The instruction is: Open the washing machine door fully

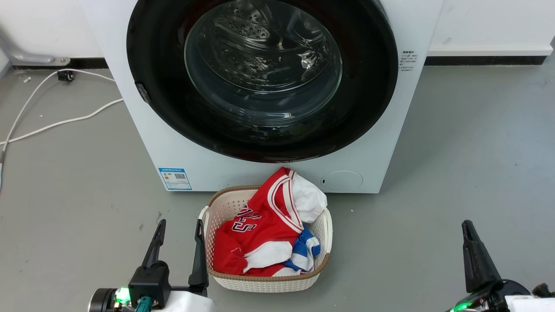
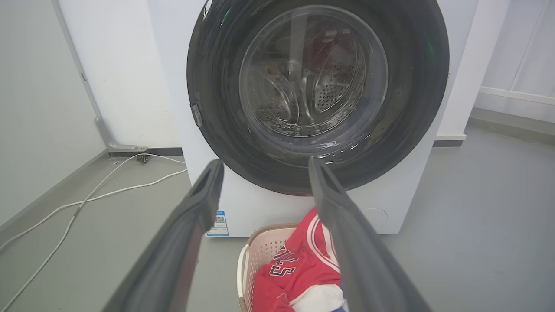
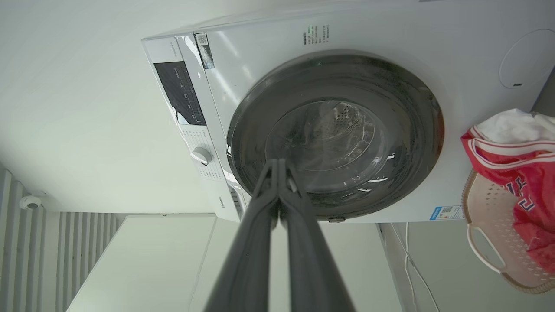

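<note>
Washing machine door [image 1: 262, 73] closed flat, facing me. Basket [image 1: 269, 282] holds red jersey [image 1: 260, 225]. My left gripper [image 1: 180, 223] fingers spread, empty; right gripper [image 3: 278, 165] fingers pinched together, empty.

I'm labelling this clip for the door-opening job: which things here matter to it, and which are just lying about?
For the job:
washing machine door, shut
washing machine
left gripper, open
right gripper, shut

Lying about:
laundry basket
red jersey in it
white cables on the floor
</note>
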Available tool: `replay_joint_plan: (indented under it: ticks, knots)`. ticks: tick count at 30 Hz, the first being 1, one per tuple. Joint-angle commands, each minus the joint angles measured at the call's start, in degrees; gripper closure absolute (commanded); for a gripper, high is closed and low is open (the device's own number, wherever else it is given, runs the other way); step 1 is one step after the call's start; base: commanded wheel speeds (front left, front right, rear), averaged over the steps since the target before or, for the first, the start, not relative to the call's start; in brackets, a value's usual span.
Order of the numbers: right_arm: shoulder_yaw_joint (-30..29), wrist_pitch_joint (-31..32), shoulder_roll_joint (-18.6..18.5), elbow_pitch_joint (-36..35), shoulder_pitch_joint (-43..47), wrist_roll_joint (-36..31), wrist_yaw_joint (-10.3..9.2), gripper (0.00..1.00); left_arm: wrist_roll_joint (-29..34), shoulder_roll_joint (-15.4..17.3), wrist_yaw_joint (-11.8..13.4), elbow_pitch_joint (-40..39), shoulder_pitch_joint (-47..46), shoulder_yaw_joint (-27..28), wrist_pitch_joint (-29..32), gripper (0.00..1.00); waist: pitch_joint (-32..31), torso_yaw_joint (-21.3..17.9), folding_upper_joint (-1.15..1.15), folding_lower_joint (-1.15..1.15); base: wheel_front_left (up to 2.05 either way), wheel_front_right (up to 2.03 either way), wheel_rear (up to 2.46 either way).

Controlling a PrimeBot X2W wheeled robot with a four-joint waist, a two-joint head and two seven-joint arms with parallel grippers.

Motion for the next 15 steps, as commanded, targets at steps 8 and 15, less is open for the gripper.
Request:
replay_joint_plan:
  ticks: [8,15]
  knots:
    - [-2.4,4.5,0.0,0.5,1.5,-0.1,0.00,1.00,0.2,-0.1,0.2,-0.1,0.8,0.0,-0.4,0.00,-0.1,0.1,0.00,0.00,0.00,0.00,0.00]
    - [-2.1,4.1,0.1,0.9,1.4,0.4,0.00,1.00,0.5,-0.1,0.2,-0.2,0.8,0.1,-0.4,0.00,0.0,0.2,0.00,0.00,0.00,0.00,0.00]
